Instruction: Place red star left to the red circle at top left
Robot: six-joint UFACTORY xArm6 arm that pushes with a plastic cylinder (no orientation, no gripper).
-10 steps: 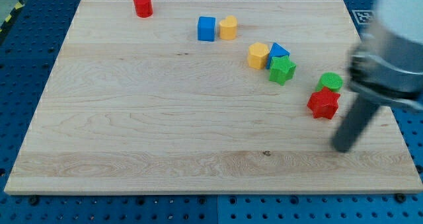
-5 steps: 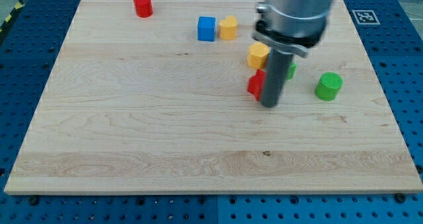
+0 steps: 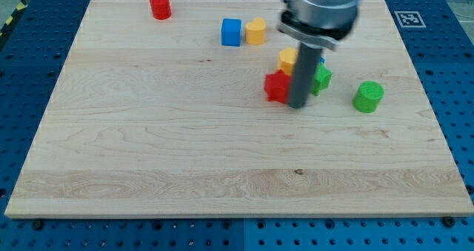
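Red circle (image 3: 160, 6) sits at board top left. Red star (image 3: 278, 86) lies mid-board, well apart, with the circle at its 10 o'clock. My tip (image 3: 298, 105) touches the star from 3 o'clock, grasping nothing, just a bare rod. Judgement: push heads 10 o'clock.

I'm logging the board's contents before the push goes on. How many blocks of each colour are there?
Red: 2, the red circle and the red star, which lies just left of my tip
Blue: 2, one mostly hidden behind the rod
Yellow: 2
Green: 2
Total: 8
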